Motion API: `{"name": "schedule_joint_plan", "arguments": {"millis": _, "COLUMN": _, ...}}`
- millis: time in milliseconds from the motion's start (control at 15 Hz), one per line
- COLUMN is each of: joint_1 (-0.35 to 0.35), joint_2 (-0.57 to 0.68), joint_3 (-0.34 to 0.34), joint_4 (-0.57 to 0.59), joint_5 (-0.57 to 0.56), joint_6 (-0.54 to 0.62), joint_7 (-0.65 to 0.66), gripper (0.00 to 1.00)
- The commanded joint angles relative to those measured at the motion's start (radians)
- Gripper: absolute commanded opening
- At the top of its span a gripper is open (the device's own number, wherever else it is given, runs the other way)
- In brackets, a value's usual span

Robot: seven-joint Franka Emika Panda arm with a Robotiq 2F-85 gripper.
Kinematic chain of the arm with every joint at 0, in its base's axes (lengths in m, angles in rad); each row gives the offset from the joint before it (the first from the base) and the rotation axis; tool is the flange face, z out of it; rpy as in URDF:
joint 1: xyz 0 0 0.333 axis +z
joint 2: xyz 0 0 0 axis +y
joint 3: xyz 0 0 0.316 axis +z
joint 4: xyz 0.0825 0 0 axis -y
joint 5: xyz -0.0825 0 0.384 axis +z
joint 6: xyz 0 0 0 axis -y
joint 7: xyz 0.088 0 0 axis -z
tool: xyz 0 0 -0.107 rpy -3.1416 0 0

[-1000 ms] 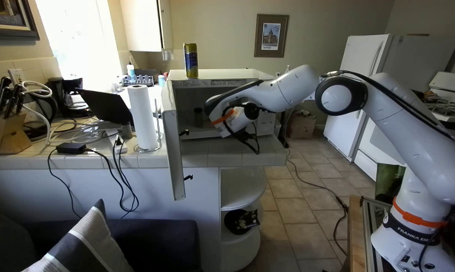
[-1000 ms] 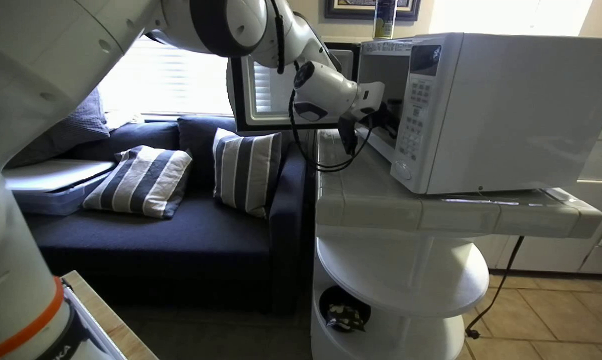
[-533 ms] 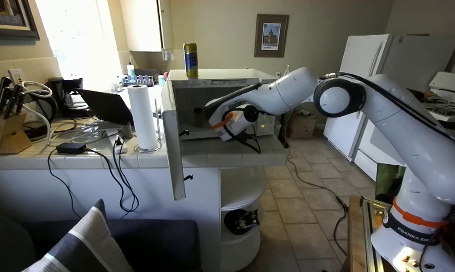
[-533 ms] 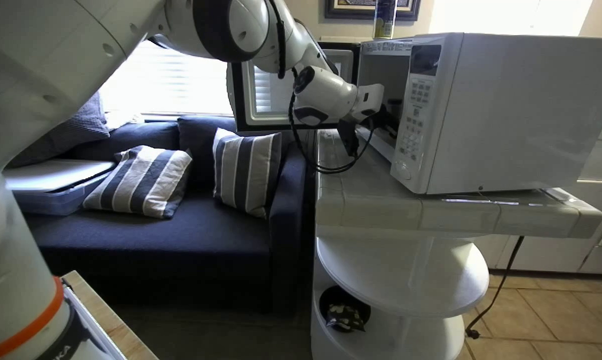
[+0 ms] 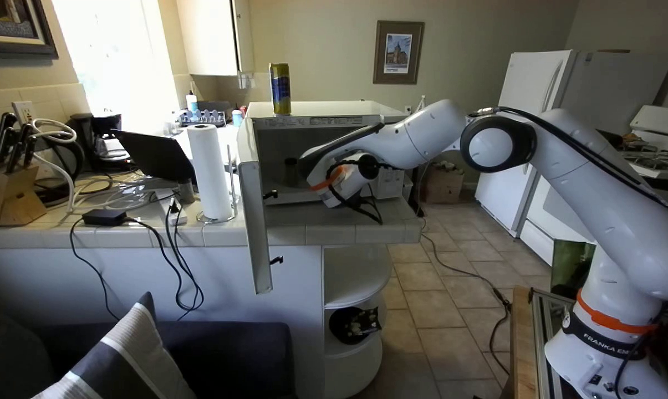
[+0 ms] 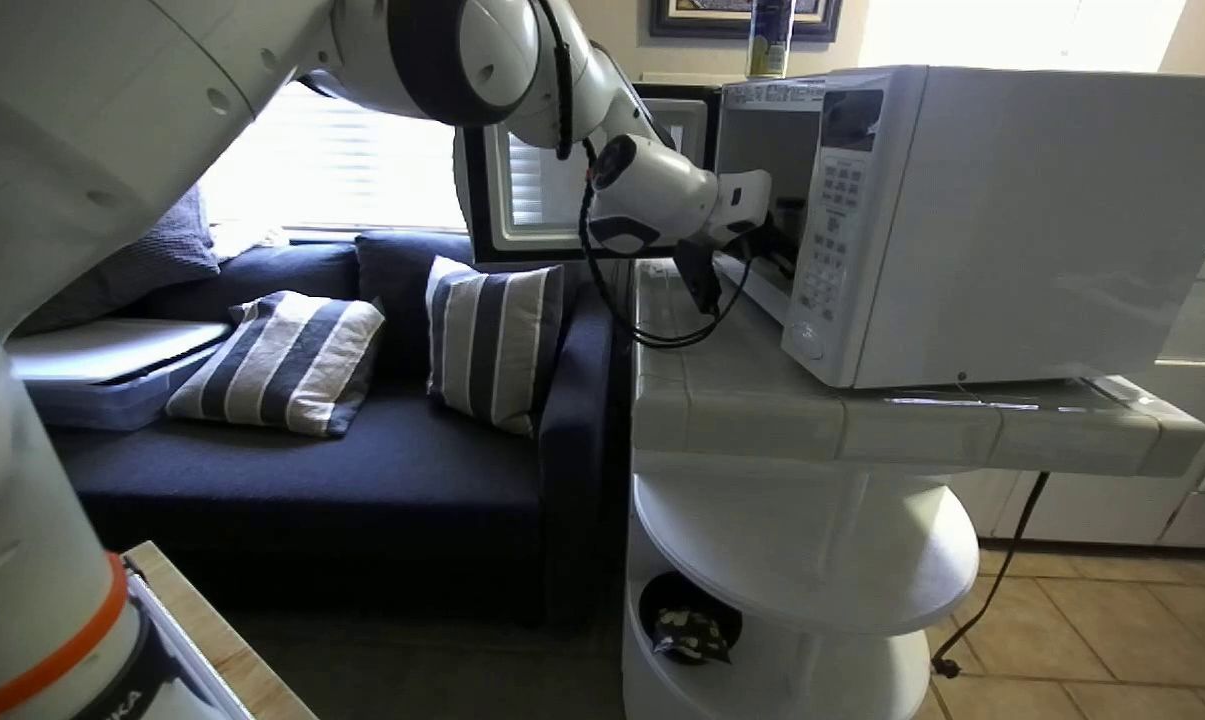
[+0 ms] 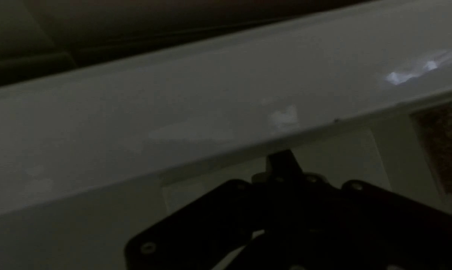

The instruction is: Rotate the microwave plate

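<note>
The white microwave (image 5: 322,107) stands on the tiled counter, its door (image 6: 602,225) swung wide open. In an exterior view my hand (image 6: 744,198) is at the cavity mouth, with the control panel (image 6: 830,230) partly covering the black fingers. Seen from the wrist, my gripper (image 7: 283,159) is a dark outline with its fingers brought together and nothing visible between them. Its tip lies over a dim surface just past a pale band (image 7: 195,108), apparently the microwave's front lip. I cannot make out the microwave plate in any view.
A tall can (image 5: 280,88) stands on top of the microwave. Beside the open door is a paper towel roll (image 5: 210,173) on the counter (image 5: 339,228). Black cables hang in a loop below my hand. A dark sofa (image 6: 362,480) lies beyond the counter end.
Over the last second the forearm and hand have sunk slightly and moved forward a touch. Since half a second ago they have hardly moved. The microwave and door look unmoved.
</note>
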Motion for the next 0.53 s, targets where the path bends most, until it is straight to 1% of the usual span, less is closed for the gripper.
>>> {"name": "schedule_joint_plan", "arguments": {"millis": 0, "joint_1": -0.01, "joint_2": -0.008, "joint_3": 0.009, "joint_4": -0.029, "joint_5": -0.01, "joint_6": -0.039, "joint_7": 0.001, "gripper": 0.0}}
{"name": "schedule_joint_plan", "arguments": {"millis": 133, "joint_1": -0.011, "joint_2": -0.015, "joint_3": 0.013, "joint_4": -0.037, "joint_5": -0.001, "joint_6": -0.047, "joint_7": -0.008, "gripper": 0.0}}
{"name": "schedule_joint_plan", "arguments": {"millis": 467, "joint_1": -0.016, "joint_2": -0.06, "joint_3": 0.042, "joint_4": -0.089, "joint_5": 0.067, "joint_6": -0.09, "joint_7": -0.066, "gripper": 0.0}}
